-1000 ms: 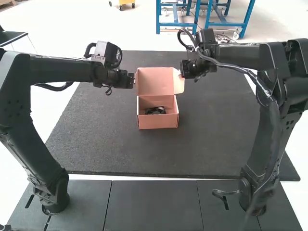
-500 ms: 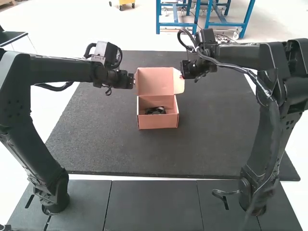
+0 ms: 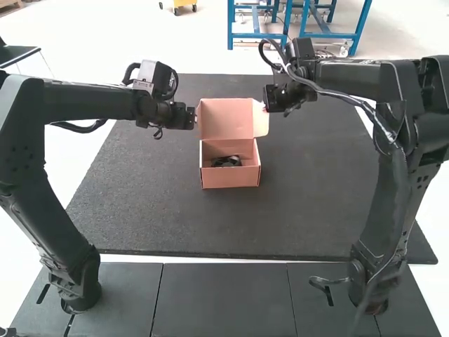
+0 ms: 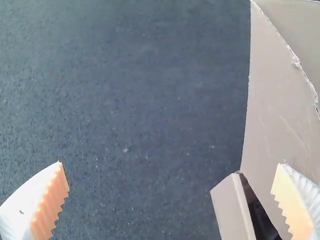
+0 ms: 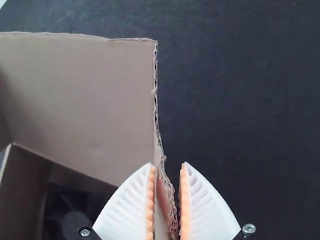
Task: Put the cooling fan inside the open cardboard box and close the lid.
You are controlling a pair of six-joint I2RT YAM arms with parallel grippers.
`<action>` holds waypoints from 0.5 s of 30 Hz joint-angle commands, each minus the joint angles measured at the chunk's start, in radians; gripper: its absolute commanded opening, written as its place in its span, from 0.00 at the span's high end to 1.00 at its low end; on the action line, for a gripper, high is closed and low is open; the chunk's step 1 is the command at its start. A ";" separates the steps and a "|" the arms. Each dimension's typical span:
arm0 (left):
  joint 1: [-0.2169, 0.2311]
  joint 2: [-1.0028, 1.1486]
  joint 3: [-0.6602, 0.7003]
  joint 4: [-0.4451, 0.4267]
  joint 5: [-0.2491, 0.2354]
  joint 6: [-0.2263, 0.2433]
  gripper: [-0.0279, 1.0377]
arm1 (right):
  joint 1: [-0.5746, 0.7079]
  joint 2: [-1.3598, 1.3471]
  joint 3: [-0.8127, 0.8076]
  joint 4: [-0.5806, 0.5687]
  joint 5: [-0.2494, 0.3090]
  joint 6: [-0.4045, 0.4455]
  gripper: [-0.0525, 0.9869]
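Your right gripper (image 5: 165,167), pinching the side edge of the upright cardboard lid (image 3: 226,119), has risen slightly. Your left gripper (image 3: 193,118) stays spread at the opposite edge. The black cooling fan (image 3: 228,162) lies inside the pinkish-brown cardboard box (image 3: 230,177).

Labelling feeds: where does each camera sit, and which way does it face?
High view: above and behind, facing forward-down on mat and box; both arms show.
Left wrist view: on left wrist, facing mat beside the lid; open left pincer shows.
Right wrist view: on right wrist, facing the lid's edge; right pincer clamps it.
Shared: all three show the lid.
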 commanded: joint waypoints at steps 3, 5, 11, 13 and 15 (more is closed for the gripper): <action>-0.007 -0.014 0.034 0.005 0.010 -0.006 0.08 | -0.016 -0.026 0.023 -0.002 -0.016 0.000 0.85; -0.007 -0.014 0.034 0.005 0.010 -0.007 0.08 | -0.016 -0.026 0.026 -0.004 -0.016 -0.002 0.85; -0.014 -0.016 0.037 0.005 0.008 -0.007 0.08 | -0.013 -0.031 0.027 -0.005 -0.016 -0.005 0.92; -0.015 -0.016 0.039 0.004 0.008 -0.007 0.08 | -0.012 -0.031 0.027 -0.007 -0.019 -0.005 0.93; -0.017 -0.016 0.039 0.005 0.008 -0.007 0.08 | -0.009 -0.034 0.026 -0.007 -0.028 0.001 0.94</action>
